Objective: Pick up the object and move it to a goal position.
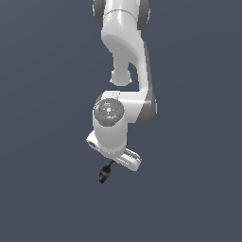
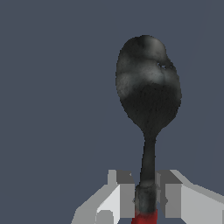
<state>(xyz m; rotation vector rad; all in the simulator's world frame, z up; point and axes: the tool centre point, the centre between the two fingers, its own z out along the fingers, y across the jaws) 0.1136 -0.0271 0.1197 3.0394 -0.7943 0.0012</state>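
The object is a slender stick with a black and red shaft and a black rounded knob. In the wrist view the knob points away from the camera, and the shaft runs back between the two grey fingers. My gripper is shut on the shaft, near where black turns to red. In the exterior view the object hangs below the white hand, its black knob lowest, while the gripper holds its upper end. The fingers themselves are mostly hidden by the hand in that view.
The white arm comes down from the top of the exterior view. Around it is only a plain dark blue-grey background with no other objects or edges visible.
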